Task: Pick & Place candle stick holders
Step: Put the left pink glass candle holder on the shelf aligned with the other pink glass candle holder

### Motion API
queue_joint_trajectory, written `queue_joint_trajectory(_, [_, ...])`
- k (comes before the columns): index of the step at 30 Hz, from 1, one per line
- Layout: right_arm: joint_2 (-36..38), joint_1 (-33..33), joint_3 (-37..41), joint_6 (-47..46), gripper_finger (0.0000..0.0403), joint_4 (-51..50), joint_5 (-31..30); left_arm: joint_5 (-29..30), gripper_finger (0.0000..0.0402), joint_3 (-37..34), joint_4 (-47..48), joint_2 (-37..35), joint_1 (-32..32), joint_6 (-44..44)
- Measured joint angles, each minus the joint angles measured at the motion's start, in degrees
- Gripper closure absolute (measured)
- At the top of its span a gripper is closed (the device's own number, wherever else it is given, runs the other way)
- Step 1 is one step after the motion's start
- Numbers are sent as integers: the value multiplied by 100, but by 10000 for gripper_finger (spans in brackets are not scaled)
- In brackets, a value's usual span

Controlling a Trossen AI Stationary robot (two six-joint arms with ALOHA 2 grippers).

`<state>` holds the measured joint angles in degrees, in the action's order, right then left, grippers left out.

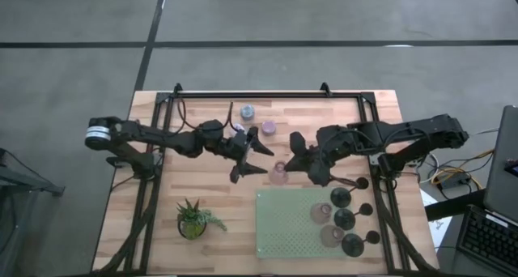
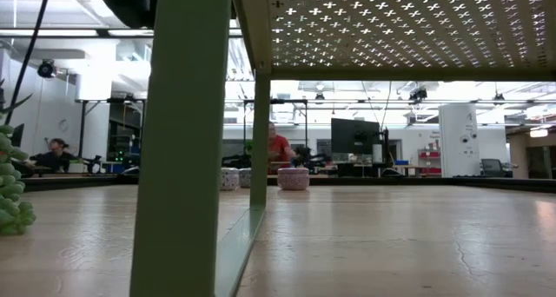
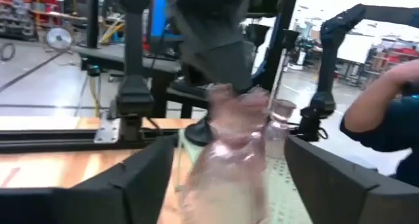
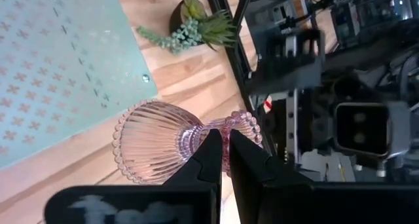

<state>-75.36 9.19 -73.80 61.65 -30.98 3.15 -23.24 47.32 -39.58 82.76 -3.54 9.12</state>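
Candle holder (image 4: 160, 149), pink, is pinched at its rim by my right gripper (image 4: 224, 160), at 10 o'clock from the green rack (image 1: 279, 220). Next: hand it to the left gripper. Left gripper (image 1: 251, 154) spread, moving.

We see bright, even overhead light; ceiling lamps (image 2: 304, 32) glare; the pink holder (image 3: 229, 152) blurs close up.
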Motion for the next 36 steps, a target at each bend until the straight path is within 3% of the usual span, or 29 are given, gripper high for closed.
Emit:
queue_joint_trajectory(7, [-120,0,-2,-17,392,96,-189,178,66,294,9,316,120,27])
queue_joint_trajectory(22, [-130,-2,0,-17,392,213,-336,452,78,709,380,748,239,-41])
queue_joint_trajectory(27, [-130,-1,0,-17,392,229,-338,466,124,709,361,752,250,-10])
queue_joint_trajectory(36, [-128,-4,0,-601,392,234,-358,473,254,718,323,734,261,237])
